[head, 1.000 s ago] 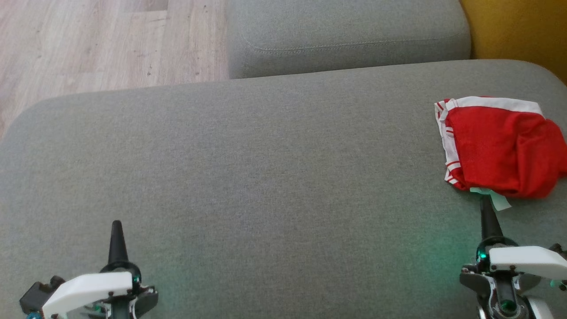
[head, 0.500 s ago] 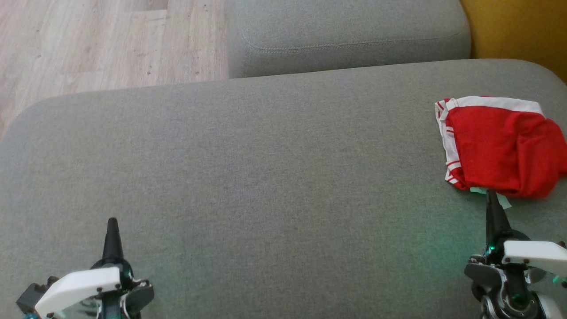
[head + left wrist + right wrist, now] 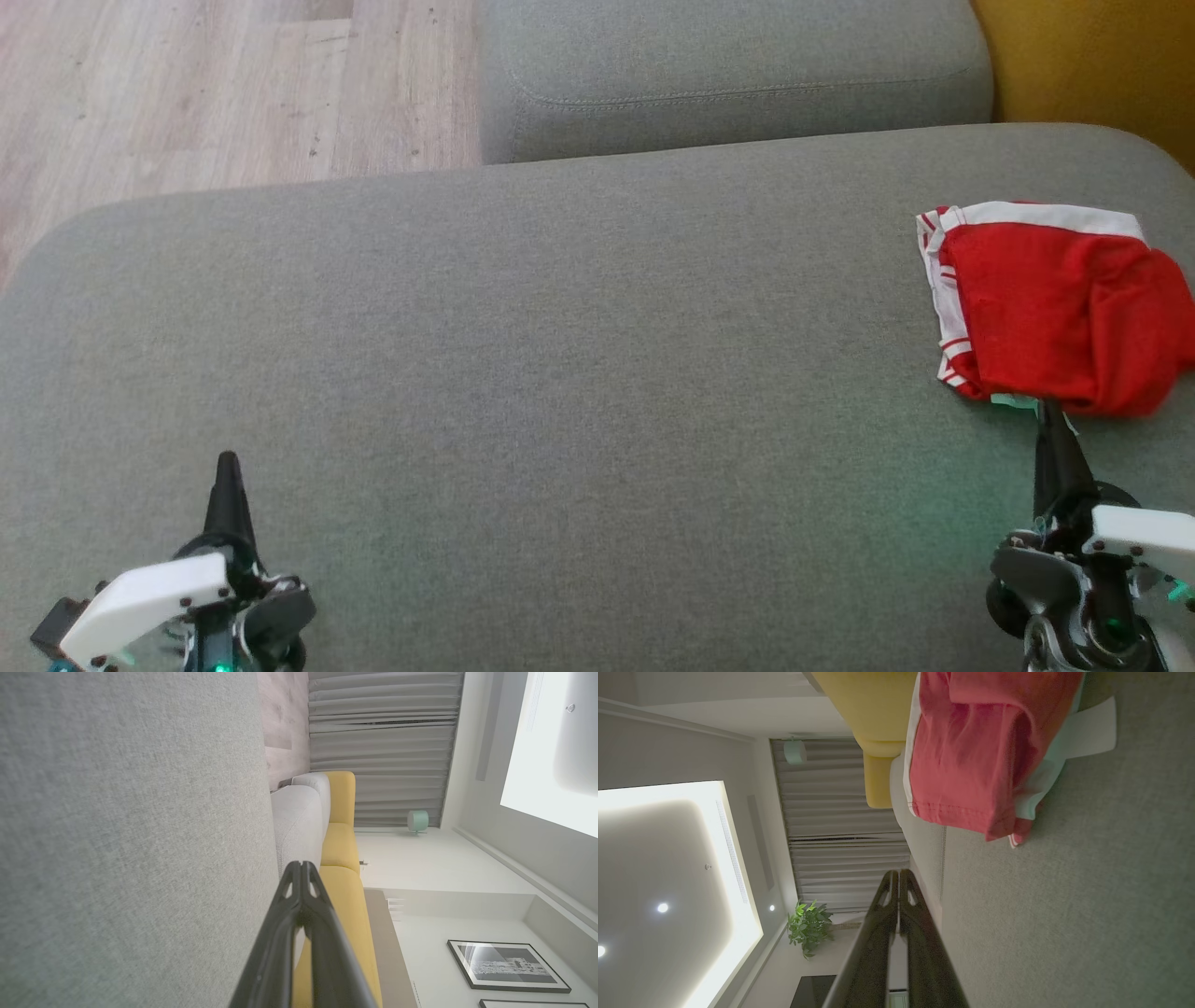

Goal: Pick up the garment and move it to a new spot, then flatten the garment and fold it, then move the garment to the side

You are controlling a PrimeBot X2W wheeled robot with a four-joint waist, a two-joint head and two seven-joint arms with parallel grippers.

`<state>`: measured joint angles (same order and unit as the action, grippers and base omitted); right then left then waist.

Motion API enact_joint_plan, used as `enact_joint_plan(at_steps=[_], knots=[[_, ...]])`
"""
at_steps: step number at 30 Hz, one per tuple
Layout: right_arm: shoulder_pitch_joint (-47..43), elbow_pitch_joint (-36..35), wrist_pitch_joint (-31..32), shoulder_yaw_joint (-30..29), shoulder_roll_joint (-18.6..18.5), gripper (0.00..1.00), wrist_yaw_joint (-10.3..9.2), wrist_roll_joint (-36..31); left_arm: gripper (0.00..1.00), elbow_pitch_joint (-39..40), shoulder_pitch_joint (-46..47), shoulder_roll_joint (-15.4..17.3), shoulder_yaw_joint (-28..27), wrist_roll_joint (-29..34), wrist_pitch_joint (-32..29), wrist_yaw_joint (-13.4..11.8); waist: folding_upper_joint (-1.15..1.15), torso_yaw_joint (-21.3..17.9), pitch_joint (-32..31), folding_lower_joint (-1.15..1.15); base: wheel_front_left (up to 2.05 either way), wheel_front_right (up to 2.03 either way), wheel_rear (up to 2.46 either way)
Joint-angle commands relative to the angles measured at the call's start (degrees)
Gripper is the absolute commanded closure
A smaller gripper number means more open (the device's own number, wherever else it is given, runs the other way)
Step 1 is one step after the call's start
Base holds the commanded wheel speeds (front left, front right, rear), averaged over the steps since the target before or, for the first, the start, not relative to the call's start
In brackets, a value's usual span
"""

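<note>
On the grey sofa cushion (image 3: 560, 373), far right, red shorts (image 3: 1055, 308) lie just ahead of my clenched, empty right gripper (image 3: 1048, 417), long axis crosswise; left gripper (image 3: 226, 465), clenched too, well apart.

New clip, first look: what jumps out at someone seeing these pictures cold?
The folded red garment with white trim, lying at the far right of the grey sofa seat, stands out at once. The right gripper, shut, points at its near edge, while the left gripper, also shut, is at the lower left over bare fabric.
</note>
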<state>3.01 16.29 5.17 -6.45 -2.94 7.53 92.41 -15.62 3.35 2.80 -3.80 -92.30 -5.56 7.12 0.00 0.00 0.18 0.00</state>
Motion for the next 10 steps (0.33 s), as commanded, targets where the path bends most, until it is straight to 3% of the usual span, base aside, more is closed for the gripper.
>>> enact_joint_plan(at_steps=[1, 10], knots=[[3.08, -2.31, 0.55, 0.89, -0.64, 1.0, -0.04, 0.54, 1.0, 1.58, 2.79, 0.54, -2.12, -0.37, -0.43, 0.36, 0.0, 0.0, 0.0, 0.0, 0.0, 0.0, 0.0], [3.09, -2.31, 0.64, 0.77, -0.56, 1.0, -0.04, 0.45, 1.0, 1.58, 2.8, 0.49, -2.2, -0.3, -0.5, 0.36, 0.0, 0.0, 0.0, 0.0, 0.0, 0.0, 0.0]])
